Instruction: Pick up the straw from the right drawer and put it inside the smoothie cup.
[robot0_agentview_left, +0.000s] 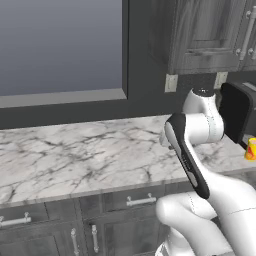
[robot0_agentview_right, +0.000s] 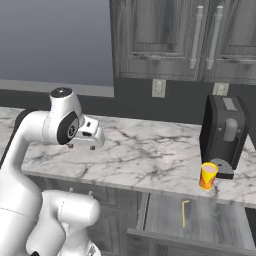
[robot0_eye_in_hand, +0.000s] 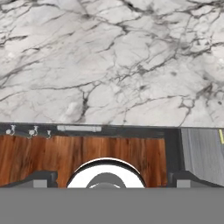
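Note:
The right drawer (robot0_agentview_right: 210, 220) stands pulled out below the counter edge, and the thin yellow-green straw (robot0_agentview_right: 184, 212) lies on its grey floor. The hand view catches the drawer (robot0_eye_in_hand: 202, 151) at the right, with a sliver of the straw (robot0_eye_in_hand: 221, 136) at the frame's edge. The yellow-orange smoothie cup (robot0_agentview_right: 208, 175) stands on the marble counter in front of the black appliance, above the drawer; it is also at the right edge of the left base view (robot0_agentview_left: 251, 149). My gripper (robot0_agentview_right: 81, 147) hovers over the counter's left part, far left of the cup and drawer, open and holding nothing (robot0_eye_in_hand: 113, 179).
A tall black appliance (robot0_agentview_right: 223, 135) stands just behind the cup. The marble counter (robot0_agentview_right: 145, 155) runs between the gripper and the cup. Shut drawer fronts with silver handles (robot0_agentview_left: 141, 200) lie below the counter edge. Upper cabinets (robot0_agentview_right: 200, 40) hang above the back wall.

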